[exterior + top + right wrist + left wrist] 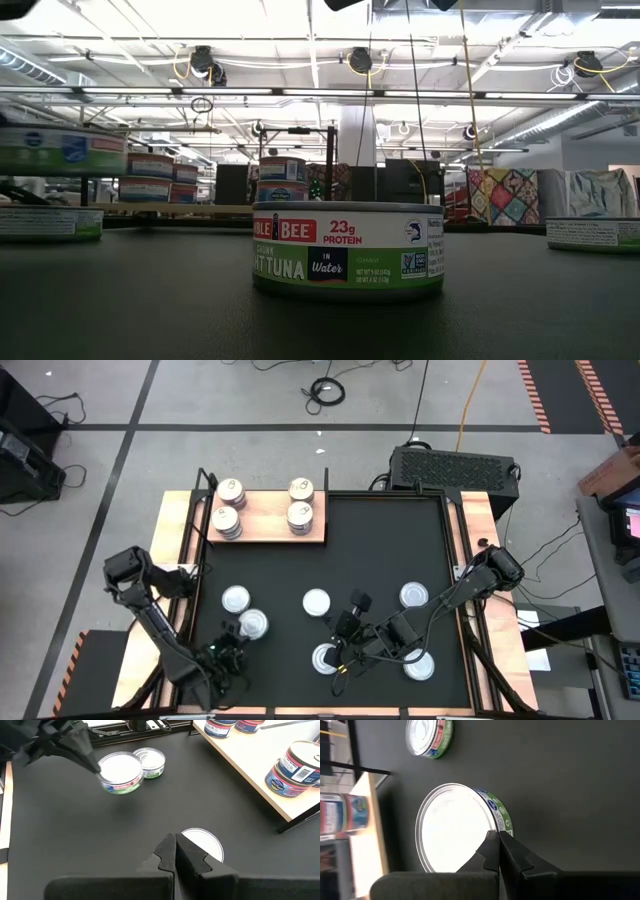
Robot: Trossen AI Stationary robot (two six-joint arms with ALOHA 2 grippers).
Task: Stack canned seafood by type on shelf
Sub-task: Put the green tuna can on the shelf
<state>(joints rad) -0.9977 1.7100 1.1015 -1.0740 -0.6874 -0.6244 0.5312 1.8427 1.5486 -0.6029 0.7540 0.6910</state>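
The left gripper, fingers pinched on the rim, is holding up a green-labelled tuna tin; it should stay closed and carry the tin to the shelf.

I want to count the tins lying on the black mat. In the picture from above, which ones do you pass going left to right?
Tin beside the left hand, middle tin, tin under the right arm, far-right upper tin, far-right lower tin.
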